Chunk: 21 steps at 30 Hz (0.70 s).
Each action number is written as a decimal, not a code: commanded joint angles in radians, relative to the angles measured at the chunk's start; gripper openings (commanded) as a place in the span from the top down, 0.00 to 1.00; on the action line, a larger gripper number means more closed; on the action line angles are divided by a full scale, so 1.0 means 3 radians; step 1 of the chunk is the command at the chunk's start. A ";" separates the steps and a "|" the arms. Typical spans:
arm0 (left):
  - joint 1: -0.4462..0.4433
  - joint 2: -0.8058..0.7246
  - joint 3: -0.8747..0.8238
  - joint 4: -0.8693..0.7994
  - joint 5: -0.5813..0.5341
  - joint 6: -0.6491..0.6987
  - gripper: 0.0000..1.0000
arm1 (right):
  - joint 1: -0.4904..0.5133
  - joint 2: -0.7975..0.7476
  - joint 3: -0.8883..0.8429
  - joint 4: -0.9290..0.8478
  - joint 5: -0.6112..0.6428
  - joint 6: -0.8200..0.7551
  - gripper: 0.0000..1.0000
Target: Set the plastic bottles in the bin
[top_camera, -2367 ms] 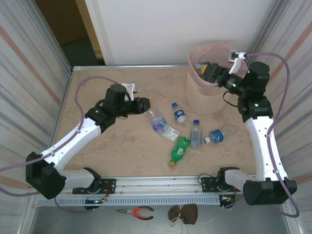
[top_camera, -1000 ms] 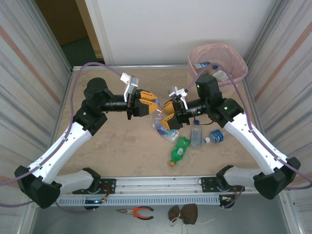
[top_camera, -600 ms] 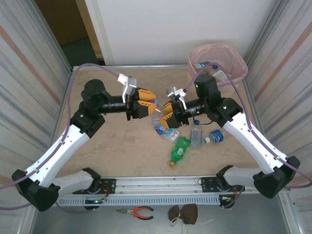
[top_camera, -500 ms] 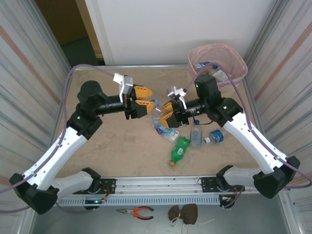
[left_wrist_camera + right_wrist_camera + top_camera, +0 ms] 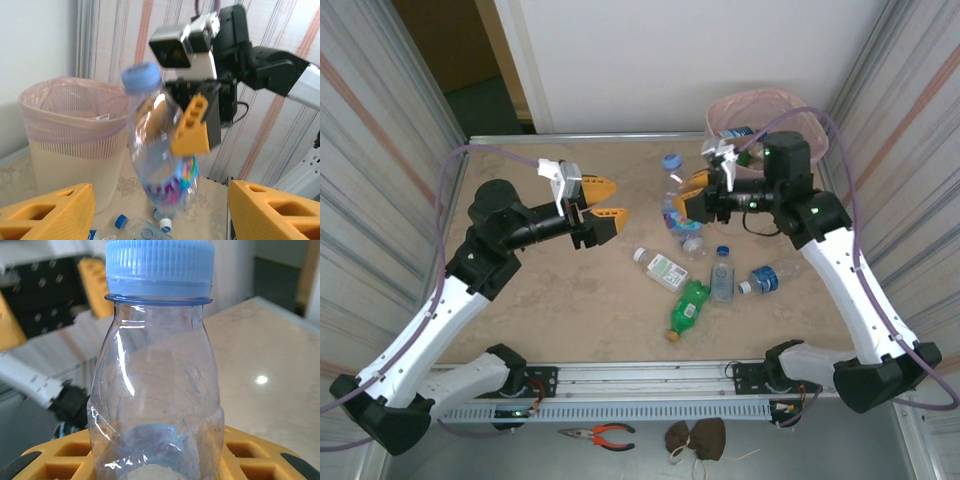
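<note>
Beige tabletop [image 5: 550, 290], loose bottles [image 5: 722, 278] below held bottle [image 5: 676, 212], bin [image 5: 790, 108] beyond

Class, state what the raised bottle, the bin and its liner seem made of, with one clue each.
Bottle: clear glossy plastic, see-through with highlights. Bin: likely matte beige plastic, ribbed walls. Liner: thin pink translucent film, wrinkled over the rim.

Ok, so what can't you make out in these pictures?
- Contents of the bin, top view: the right arm covers part of the opening, so the bottles inside cannot be counted.
- Label of the held bottle, right wrist view: cut off by the bottom edge; blurred in the left wrist view.
- Label print on the green bottle, top view: too small to read.
</note>
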 commanded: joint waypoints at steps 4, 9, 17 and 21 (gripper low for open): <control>0.0023 -0.0144 -0.0074 0.0028 -0.0156 0.0063 0.30 | -0.0599 0.0081 0.0453 0.0080 0.0427 0.0329 0.62; 0.0020 -0.0163 -0.0086 0.0019 -0.0149 0.0060 0.30 | -0.1004 0.0306 0.0761 0.0061 0.0962 0.0390 0.63; 0.0020 -0.0165 -0.0100 -0.0026 -0.0169 0.0055 0.30 | -0.1258 0.0795 0.1231 -0.0280 0.2068 -0.0245 0.65; 0.0020 -0.0149 -0.0107 -0.0066 -0.0182 0.0047 0.30 | -0.1292 0.1108 0.1466 -0.0493 0.2523 -0.0618 0.64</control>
